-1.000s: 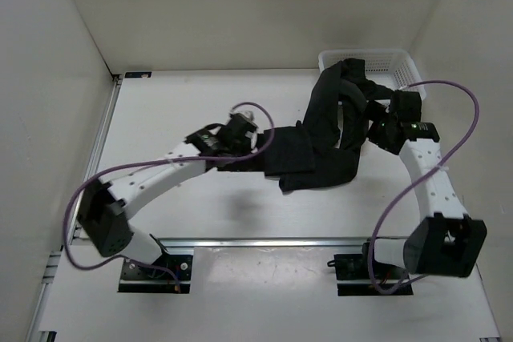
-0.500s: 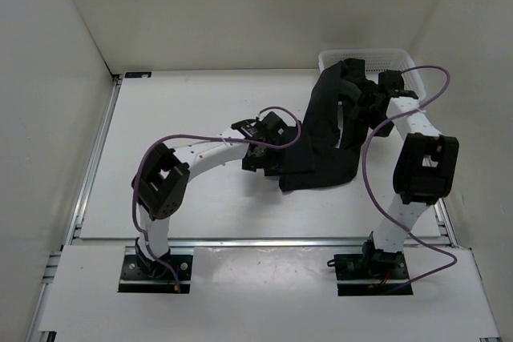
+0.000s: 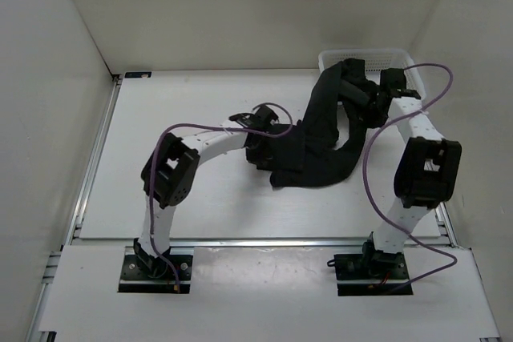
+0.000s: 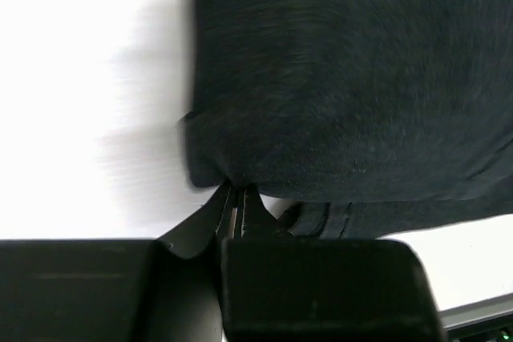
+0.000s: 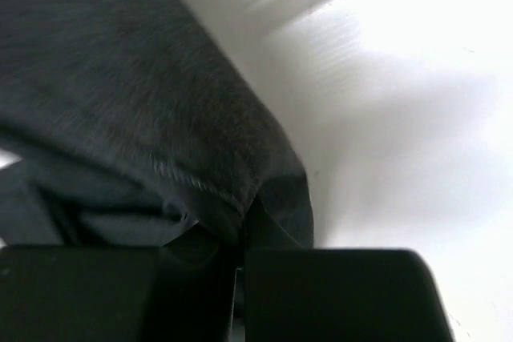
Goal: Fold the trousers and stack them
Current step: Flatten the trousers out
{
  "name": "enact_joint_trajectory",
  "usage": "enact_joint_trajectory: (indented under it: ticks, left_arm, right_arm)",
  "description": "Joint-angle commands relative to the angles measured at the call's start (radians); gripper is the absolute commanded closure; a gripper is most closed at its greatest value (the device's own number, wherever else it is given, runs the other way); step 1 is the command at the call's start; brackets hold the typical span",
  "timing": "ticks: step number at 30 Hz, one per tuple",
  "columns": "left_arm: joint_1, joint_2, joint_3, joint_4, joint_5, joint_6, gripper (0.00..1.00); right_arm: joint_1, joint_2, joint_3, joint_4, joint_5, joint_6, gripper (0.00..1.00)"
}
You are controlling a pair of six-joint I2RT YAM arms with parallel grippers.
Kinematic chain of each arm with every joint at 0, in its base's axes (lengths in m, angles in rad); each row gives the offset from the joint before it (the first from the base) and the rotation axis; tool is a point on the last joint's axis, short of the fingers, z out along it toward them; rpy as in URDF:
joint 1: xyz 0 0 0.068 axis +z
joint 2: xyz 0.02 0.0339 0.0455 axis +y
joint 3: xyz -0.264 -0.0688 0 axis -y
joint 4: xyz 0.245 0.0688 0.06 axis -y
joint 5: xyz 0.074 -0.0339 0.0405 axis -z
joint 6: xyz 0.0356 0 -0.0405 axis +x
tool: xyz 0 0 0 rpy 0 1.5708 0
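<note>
Trailing from white basket (image 3: 398, 59) onto table (image 3: 192, 102), black trousers (image 3: 321, 150), left pincer (image 4: 237, 198) nipping one edge, right pincer (image 5: 240, 230) clamping hem

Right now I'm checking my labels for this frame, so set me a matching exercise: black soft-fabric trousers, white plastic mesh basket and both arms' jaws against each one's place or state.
Things:
1 black soft-fabric trousers
2 white plastic mesh basket
3 left jaws
4 right jaws

States:
A shut on a fabric edge in the middle of the white table
B in the table's far right corner
C shut on fabric close by the basket
D trailing from the basket onto the table

Pairs: 1-D, 2-B, 3-A, 4-C
</note>
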Motion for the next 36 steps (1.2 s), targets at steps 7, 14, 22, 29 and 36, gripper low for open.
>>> enact_joint_trajectory:
  ticks: [7,14,22,29,36]
  left_arm:
    - [0.359,-0.472,0.169,-0.048,0.133,0.147,0.89]
    - [0.439,-0.481,0.815,-0.332,0.041,0.22,0.89]
    - [0.61,-0.584,0.612,-0.313,0.03,0.253,0.86]
    - [0.689,-0.469,0.613,-0.392,0.03,0.273,0.0]
    - [0.689,-0.662,0.284,-0.312,0.082,0.263,0.19]
  right_arm:
    - [0.027,-0.283,0.357,-0.009,-0.189,-0.03,1.0]
    - [0.073,-0.409,0.693,-0.049,-0.375,0.013,1.0]
    - [0.434,-0.696,-0.058,0.009,-0.3,-0.01,0.62]
    - [0.87,-0.695,-0.248,-0.082,0.066,0.059,0.09]
    - [0.64,-0.756,-0.185,-0.15,0.228,0.018,0.18]
